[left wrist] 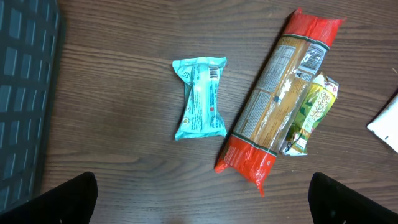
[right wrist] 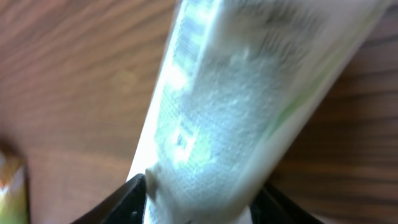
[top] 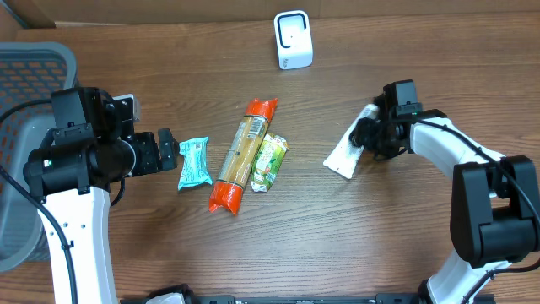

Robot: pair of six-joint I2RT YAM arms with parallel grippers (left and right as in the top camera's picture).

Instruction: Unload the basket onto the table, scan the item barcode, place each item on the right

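Observation:
A flat white packet [top: 344, 156] lies on the wooden table at the right. My right gripper [top: 367, 135] is half open at its far end. In the right wrist view the white packet [right wrist: 236, 106] fills the frame, and both black fingers [right wrist: 121, 202] are at its lower end. Some blurred print runs along one edge; no barcode can be made out. A small white scanner [top: 293, 40] stands upright at the back of the table. My left gripper [top: 164, 150] hangs open beside a teal packet [top: 194, 162], holding nothing; its fingertips [left wrist: 74, 199] sit at the frame's lower corners.
A long orange-red pasta pack [top: 243, 154] and a small green packet [top: 270, 162] lie side by side mid-table, right of the teal packet [left wrist: 200, 98]. A grey basket [top: 25, 67] stands at the far left edge.

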